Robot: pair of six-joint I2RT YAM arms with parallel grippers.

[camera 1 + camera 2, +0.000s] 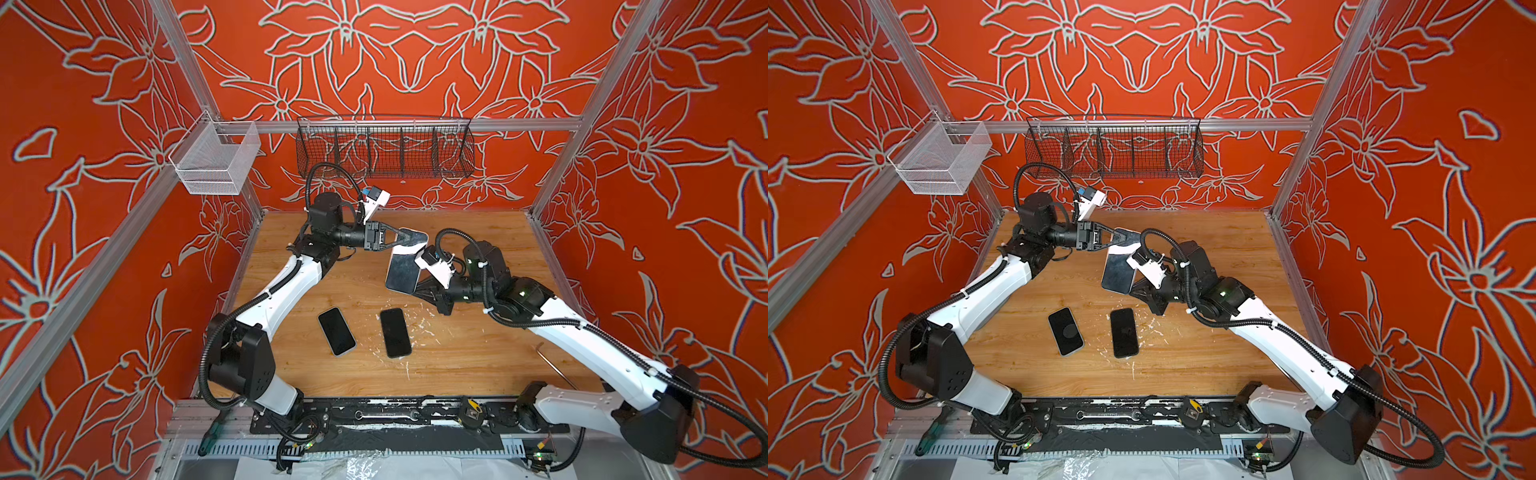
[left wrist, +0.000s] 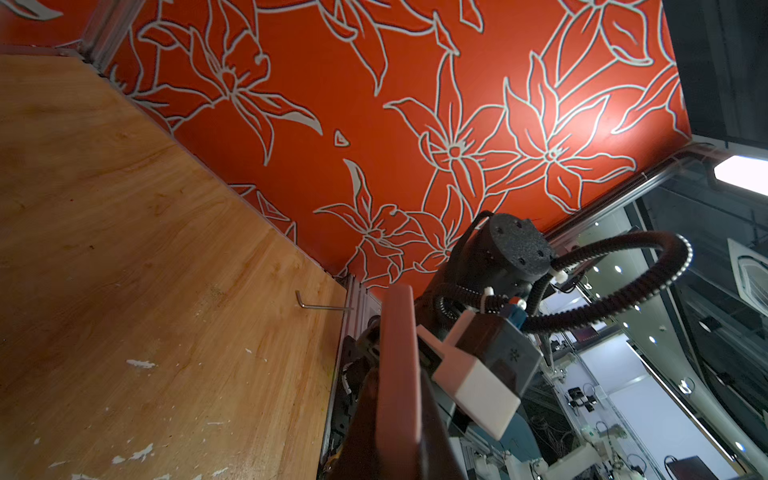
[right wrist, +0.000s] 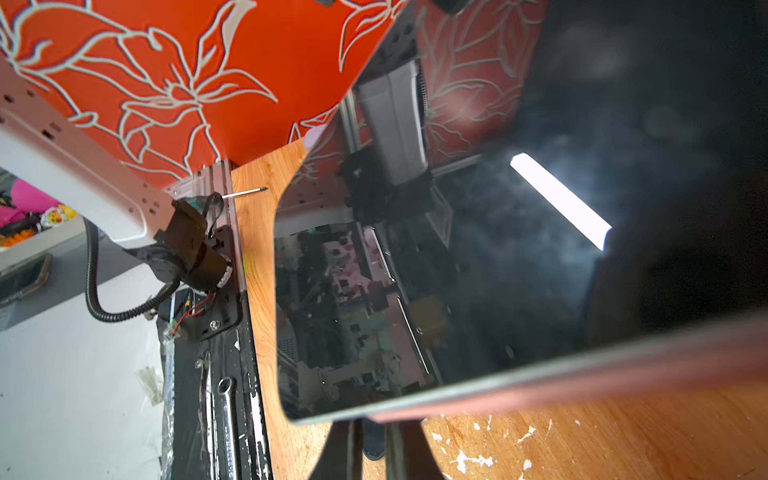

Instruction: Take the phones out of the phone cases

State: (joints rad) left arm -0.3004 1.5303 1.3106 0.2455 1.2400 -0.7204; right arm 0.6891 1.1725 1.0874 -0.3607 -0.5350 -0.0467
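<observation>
A phone (image 1: 401, 272) (image 1: 1117, 274) with a dark, reflective screen hangs tilted above the back middle of the wooden table. Its far end sits in a pale pinkish phone case (image 1: 411, 248) (image 1: 1122, 248). My left gripper (image 1: 409, 239) (image 1: 1121, 237) reaches in from the left and is shut on the case. In the left wrist view, the case's edge (image 2: 397, 374) stands between the dark fingers (image 2: 365, 415). My right gripper (image 1: 417, 286) (image 1: 1133, 289) comes from the right and is shut on the phone's near edge. In the right wrist view the screen (image 3: 457, 270) fills the picture, the case rim (image 3: 623, 361) runs along it, and the right gripper (image 3: 365, 449) pinches near the corner.
Two other dark phones (image 1: 337, 331) (image 1: 395, 332) lie flat on the table (image 1: 478, 353) nearer the front, among white flecks. A hex key (image 1: 552, 365) lies at the right edge. A black wire basket (image 1: 384, 149) and a white mesh bin (image 1: 216, 160) hang on the back frame.
</observation>
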